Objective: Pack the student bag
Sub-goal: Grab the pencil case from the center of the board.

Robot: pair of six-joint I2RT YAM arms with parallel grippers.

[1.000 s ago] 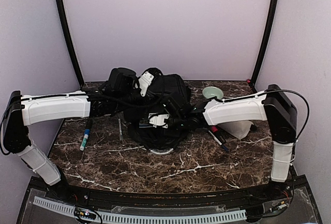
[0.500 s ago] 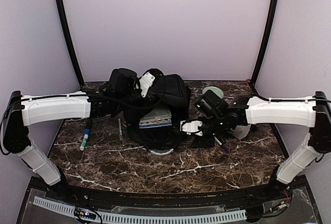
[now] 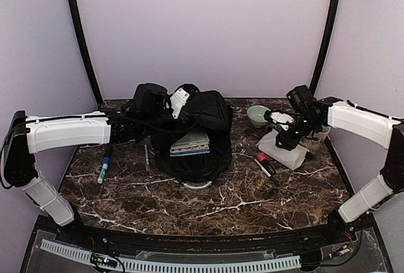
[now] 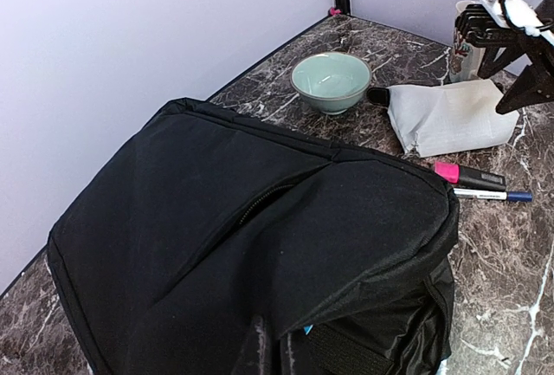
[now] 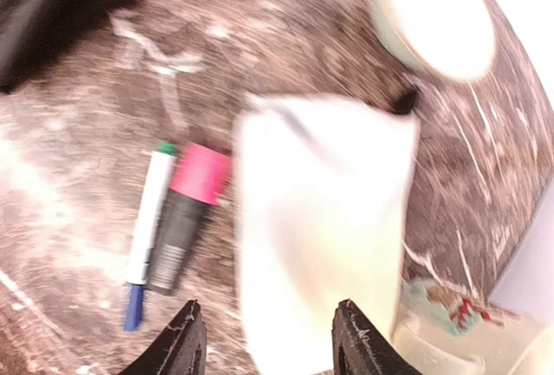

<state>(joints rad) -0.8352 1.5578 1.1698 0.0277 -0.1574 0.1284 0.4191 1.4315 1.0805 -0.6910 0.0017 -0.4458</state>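
The black student bag lies open at mid table, with a stack of books showing in its mouth. My left gripper is at the bag's top. In the left wrist view it is shut on a fold of the bag's fabric and holds the flap up. My right gripper is open and empty, above the white pouch. In the right wrist view the pouch lies between and beyond its fingertips.
A pink-capped marker and a thin pen lie left of the pouch. A pale green bowl stands behind it. Another marker lies at the left. A pale object sits at the far right.
My right gripper has left the books in the bag's mouth, pulled back to the right and now hovers open over the white pouch. The left arm has not moved.
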